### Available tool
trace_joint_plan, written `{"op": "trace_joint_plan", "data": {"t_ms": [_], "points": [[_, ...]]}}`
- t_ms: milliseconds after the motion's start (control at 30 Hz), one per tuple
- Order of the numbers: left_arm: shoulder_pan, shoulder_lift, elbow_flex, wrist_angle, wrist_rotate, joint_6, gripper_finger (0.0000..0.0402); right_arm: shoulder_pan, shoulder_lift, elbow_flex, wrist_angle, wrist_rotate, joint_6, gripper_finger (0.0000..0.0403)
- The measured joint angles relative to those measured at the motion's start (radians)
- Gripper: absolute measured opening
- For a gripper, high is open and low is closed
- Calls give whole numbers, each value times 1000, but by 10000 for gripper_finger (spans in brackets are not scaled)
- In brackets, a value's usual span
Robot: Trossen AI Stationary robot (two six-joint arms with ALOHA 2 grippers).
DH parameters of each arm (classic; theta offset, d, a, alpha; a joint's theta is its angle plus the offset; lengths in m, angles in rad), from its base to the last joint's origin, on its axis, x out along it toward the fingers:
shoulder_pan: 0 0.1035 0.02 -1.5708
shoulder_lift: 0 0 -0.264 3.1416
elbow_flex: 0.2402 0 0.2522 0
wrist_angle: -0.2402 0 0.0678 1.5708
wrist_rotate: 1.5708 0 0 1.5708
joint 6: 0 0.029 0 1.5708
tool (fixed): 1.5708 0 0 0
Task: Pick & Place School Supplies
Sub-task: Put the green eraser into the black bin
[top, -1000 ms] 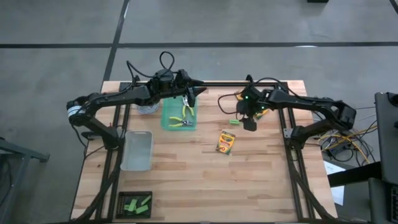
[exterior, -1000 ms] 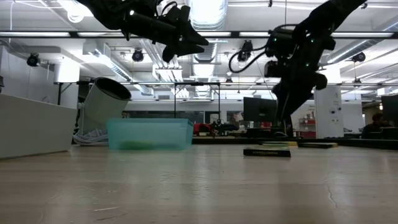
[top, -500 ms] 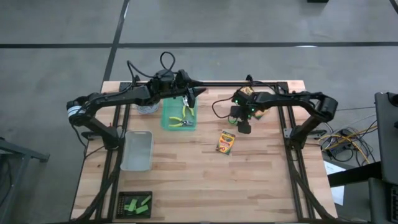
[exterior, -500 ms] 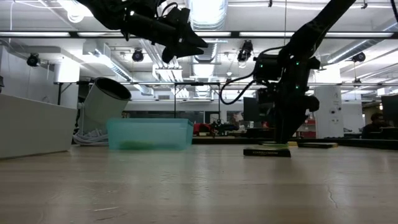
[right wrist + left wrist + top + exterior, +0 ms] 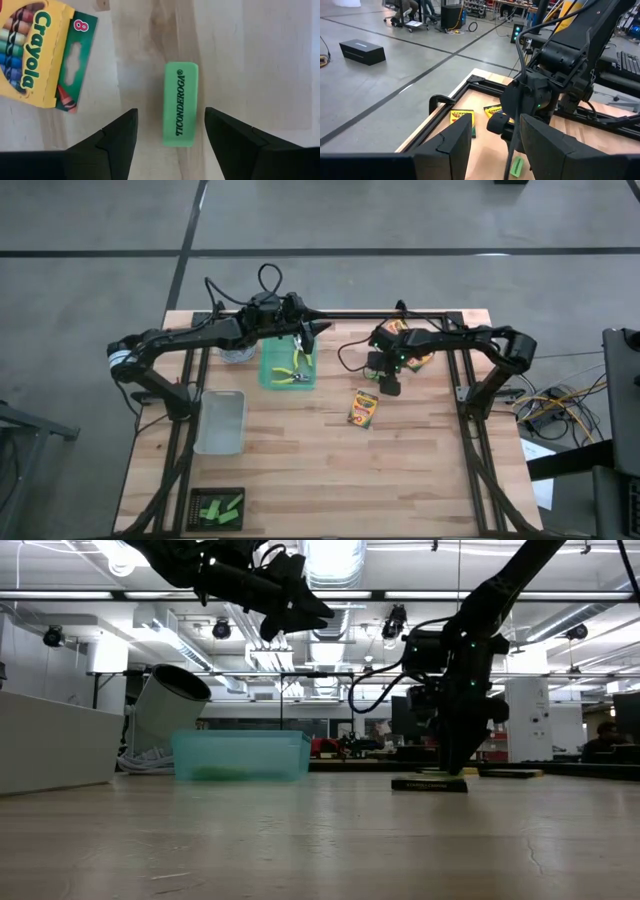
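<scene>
A small green block point(image 5: 180, 104), an eraser, lies flat on the wooden table. My right gripper point(image 5: 170, 120) points down over it, open, with one finger on each side and a gap to both. The right gripper point(image 5: 388, 385) hides part of the block in the high view. One crayon box point(image 5: 363, 408) lies flat just nearside of it, and two more crayon boxes point(image 5: 461, 119) lie by the far right rail. My left gripper point(image 5: 305, 330) hangs open and holds nothing, high above the teal tray point(image 5: 270, 376), which holds pliers point(image 5: 293, 370).
A clear bin point(image 5: 220, 422) stands at the left. A black tray of green blocks point(image 5: 218, 507) sits at the near left corner. A tipped white cylinder point(image 5: 170, 705) lies left of the teal tray. Black rails frame the table's far edge and sides.
My right gripper has come down toward the table and a little toward its left edge, tipping more steeply downward, and now stands over the green block. The block and the crayon boxes have stayed where they were.
</scene>
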Motion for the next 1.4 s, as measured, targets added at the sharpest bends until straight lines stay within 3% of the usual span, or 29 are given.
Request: {"op": "trace_joint_plan", "data": {"t_ms": [267, 433, 1400], "points": [[0, 0, 0, 0, 0, 7, 172, 5, 3, -1, 13, 8, 0, 223], [0, 0, 0, 0, 0, 7, 172, 5, 3, -3, 14, 84, 3, 223], [0, 0, 0, 0, 0, 7, 172, 13, 29, -2, 14, 72, -20, 224]]}}
